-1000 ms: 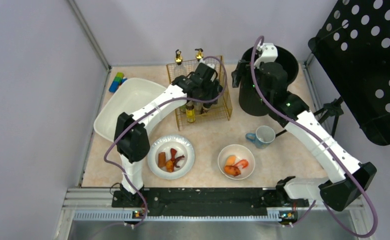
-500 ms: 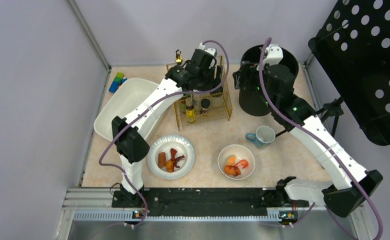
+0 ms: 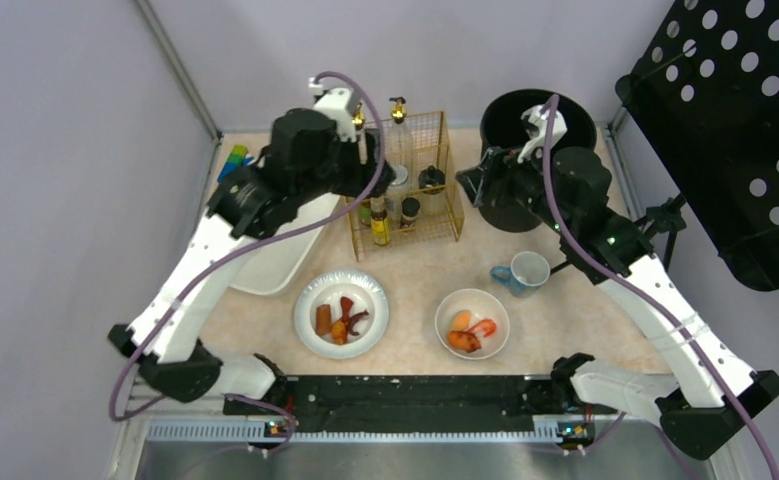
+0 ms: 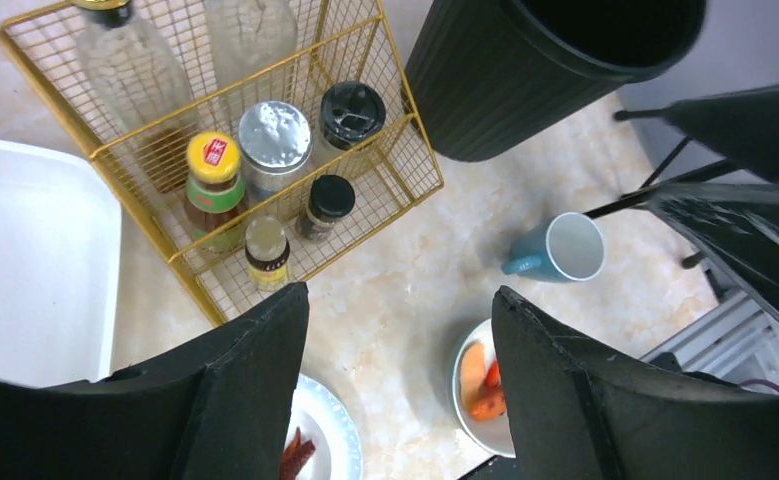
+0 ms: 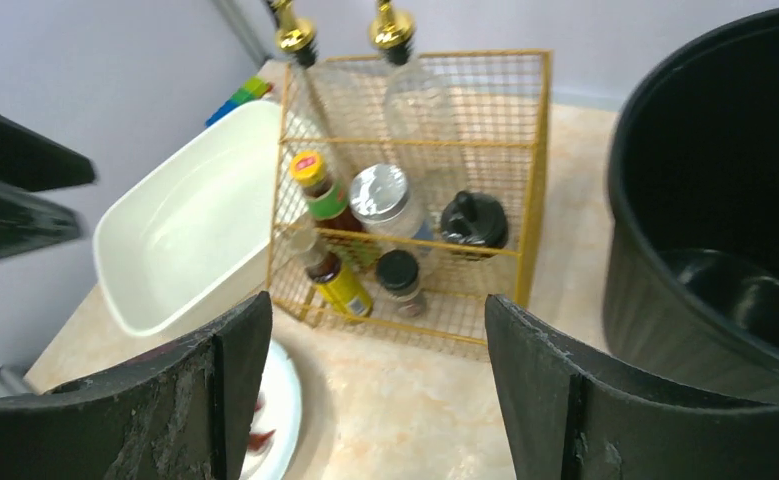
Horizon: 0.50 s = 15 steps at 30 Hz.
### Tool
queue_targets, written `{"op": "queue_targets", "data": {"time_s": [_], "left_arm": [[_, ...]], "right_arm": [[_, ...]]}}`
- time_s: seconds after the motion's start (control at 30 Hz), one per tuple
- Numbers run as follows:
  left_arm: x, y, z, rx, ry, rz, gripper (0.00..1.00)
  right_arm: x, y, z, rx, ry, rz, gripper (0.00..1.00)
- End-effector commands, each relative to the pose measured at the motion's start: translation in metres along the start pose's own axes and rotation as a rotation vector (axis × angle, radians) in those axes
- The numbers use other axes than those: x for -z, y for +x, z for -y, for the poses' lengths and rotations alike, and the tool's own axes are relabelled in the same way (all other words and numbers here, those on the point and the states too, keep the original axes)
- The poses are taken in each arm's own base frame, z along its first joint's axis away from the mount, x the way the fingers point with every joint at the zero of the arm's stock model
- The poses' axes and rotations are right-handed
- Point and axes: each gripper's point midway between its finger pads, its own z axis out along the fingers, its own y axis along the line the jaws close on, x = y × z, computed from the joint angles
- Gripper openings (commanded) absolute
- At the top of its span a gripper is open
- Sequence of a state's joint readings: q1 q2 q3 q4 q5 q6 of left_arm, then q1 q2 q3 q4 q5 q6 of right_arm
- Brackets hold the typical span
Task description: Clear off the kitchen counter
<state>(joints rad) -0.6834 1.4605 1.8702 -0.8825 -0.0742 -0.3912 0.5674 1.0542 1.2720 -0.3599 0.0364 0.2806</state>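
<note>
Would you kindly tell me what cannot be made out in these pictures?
White tub: top view, left arm covers much of it; left wrist view, cut off by the edge.
Black bin: top view, right arm covers its near rim.
Plate: food too small to identify from above; fingers hide most of it in wrist views.
Wire rack: jar labels too small to read.

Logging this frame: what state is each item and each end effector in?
Left end effector: open, empty.
Right end effector: open, empty.
Mug: upright, looks empty.
Plate: holding food scraps.
Bowl: upright, holding food scraps.
White tub: upright, looks empty.
Black bin: upright, no lid.
Wire rack: upright, bottles and jars standing inside.
</note>
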Motion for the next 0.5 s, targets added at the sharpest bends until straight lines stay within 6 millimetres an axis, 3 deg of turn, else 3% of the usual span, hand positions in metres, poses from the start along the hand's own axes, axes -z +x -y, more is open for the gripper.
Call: {"op": "queue_targets", "data": {"time_s": [0.0,0.23,0.47], "left_arm": [[0.026,0.034,-0.013,0.032,-0.001,-0.023,0.72],[0.046,0.101,-0.043,0.099,-0.053,-0.078,0.71],[0.052,0.155,-0.063,0.216,-0.084,-0.103,0.70]], "right_arm": [[0.007,0.029,-0.026,-0.034,-0.155,-0.101,0.77],[0.006,0.093,-0.043,-0.081,-0.282,-0.272,0.75],[0.000,0.162,-0.056,-0.125,-0.347,-0.413,0.74]]}}
